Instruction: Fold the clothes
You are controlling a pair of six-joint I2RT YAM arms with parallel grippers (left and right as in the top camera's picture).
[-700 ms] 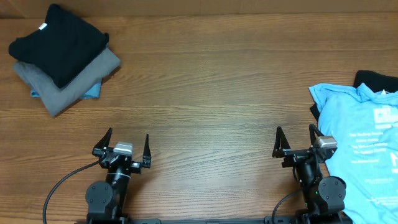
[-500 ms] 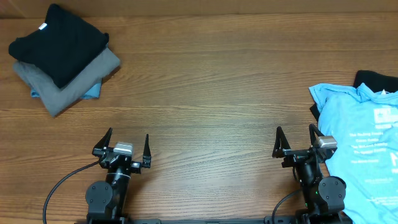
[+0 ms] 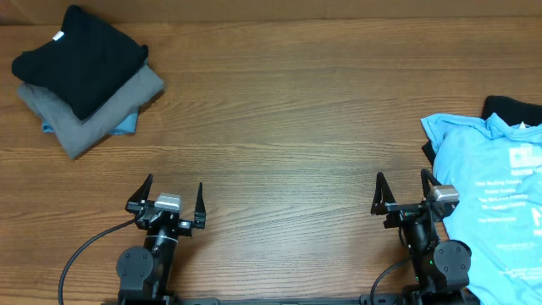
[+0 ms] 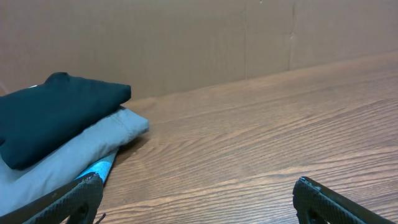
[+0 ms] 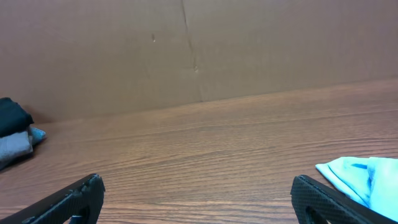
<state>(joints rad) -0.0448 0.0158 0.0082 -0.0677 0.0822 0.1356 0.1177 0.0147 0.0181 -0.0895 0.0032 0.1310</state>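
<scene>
A light sky-blue T-shirt (image 3: 495, 203) with white print lies spread and unfolded at the table's right edge, over a black garment (image 3: 511, 110) that peeks out behind it. Its corner (image 5: 367, 177) shows at the right of the right wrist view. My right gripper (image 3: 400, 188) stands open just left of the shirt, touching nothing. Near the front left, my left gripper (image 3: 166, 192) is open and empty as well. Both sets of fingertips (image 4: 74, 196) (image 5: 78, 196) frame bare wood.
A stack of folded clothes sits at the back left: a black one (image 3: 76, 55) on a grey one (image 3: 93, 110) with a blue edge (image 3: 125, 124) beneath; the stack (image 4: 56, 130) also fills the left wrist view's left. A cardboard wall (image 5: 186, 50) backs the wooden table (image 3: 288, 127).
</scene>
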